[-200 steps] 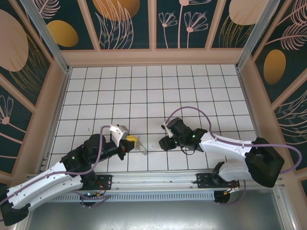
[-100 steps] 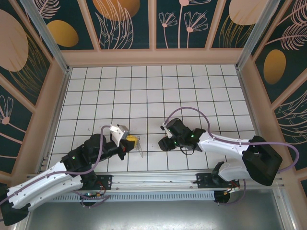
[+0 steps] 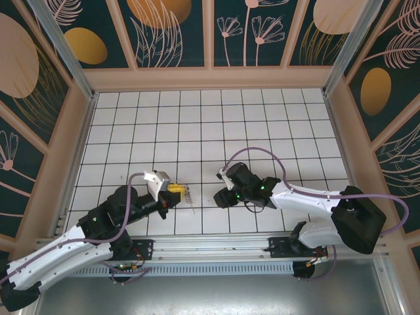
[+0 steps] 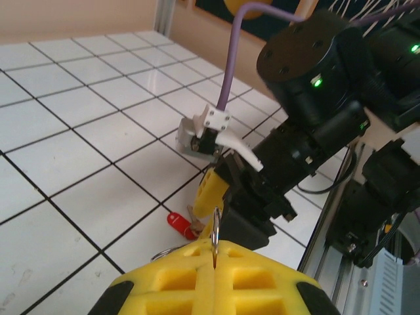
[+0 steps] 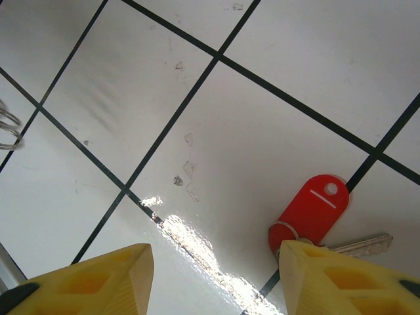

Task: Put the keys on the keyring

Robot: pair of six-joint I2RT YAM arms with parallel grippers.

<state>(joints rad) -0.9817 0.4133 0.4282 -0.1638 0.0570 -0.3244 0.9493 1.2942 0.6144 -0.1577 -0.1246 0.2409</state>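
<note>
My left gripper (image 4: 214, 254) is shut on the keyring (image 4: 214, 226), a thin metal ring that stands edge-on out of the seam between the yellow pads; from above the keyring (image 3: 188, 196) pokes out to the right of the left gripper (image 3: 176, 189). The key (image 5: 314, 209) has a red plastic head and a short silver blade (image 5: 362, 245) and lies flat on a white tile. My right gripper (image 5: 213, 279) hangs open just above the floor, its right fingertip (image 5: 328, 275) over the key's small wire ring. The left wrist view has the red key (image 4: 178, 224) beneath the right gripper's yellow finger (image 4: 211, 190).
The right arm's black wrist (image 4: 315, 125) hangs close in front of the left gripper. Loose wire loops (image 5: 8, 125) lie at the left edge of the right wrist view. A metal rail (image 3: 216, 249) runs along the near edge, and wooden walls (image 3: 210, 77) enclose the tiled floor.
The left gripper has drawn slightly back and left with the keyring, which now points more steeply. The right gripper has crept a little to the left, still open.
</note>
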